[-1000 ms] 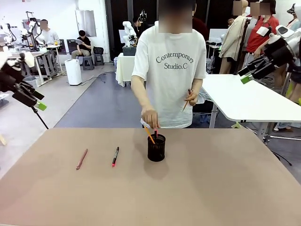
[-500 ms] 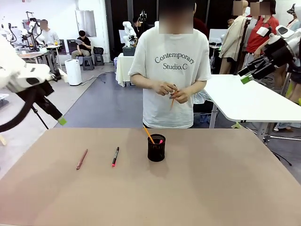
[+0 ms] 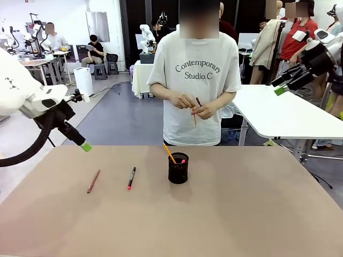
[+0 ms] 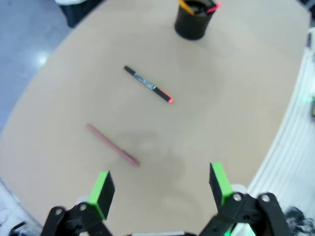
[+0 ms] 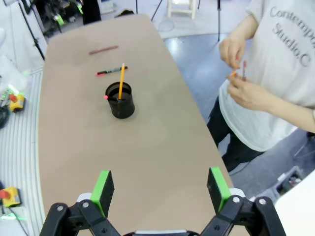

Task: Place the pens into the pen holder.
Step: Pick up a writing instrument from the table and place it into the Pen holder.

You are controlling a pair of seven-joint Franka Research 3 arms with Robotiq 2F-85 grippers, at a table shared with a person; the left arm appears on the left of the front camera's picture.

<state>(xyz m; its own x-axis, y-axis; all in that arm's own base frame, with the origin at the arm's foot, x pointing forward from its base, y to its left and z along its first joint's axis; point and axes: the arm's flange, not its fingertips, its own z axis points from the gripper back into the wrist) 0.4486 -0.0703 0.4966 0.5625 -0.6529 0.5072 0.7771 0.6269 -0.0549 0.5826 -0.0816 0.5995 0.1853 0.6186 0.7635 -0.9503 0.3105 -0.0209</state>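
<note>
The black mesh pen holder (image 3: 178, 168) (image 4: 194, 22) (image 5: 120, 101) stands upright mid-table, holding a yellow-orange pencil (image 3: 169, 152) (image 5: 121, 81) and a pink-tipped pen (image 3: 183, 160). Left of it lie a black pen with a pink-red tip (image 3: 131, 178) (image 4: 147, 84) (image 5: 111, 71) and a reddish-brown pen (image 3: 93, 181) (image 4: 113, 145) (image 5: 103, 49). My left gripper (image 3: 84, 145) (image 4: 160, 184) hangs open above the table's far left edge, looking down on both pens. My right gripper (image 3: 280, 88) (image 5: 160, 189) is open, high off to the right. The person's hands (image 3: 194, 104) (image 5: 241, 78) hold more pens at chest height.
The person stands at the far edge behind the holder. A white table (image 3: 278, 115) sits beyond the right side. The brown tabletop (image 3: 241, 214) is bare to the right of and in front of the holder.
My left arm has swung in and down from the far left toward the table. The person's hand let go of the pens in the holder and rose to join the other hand.
</note>
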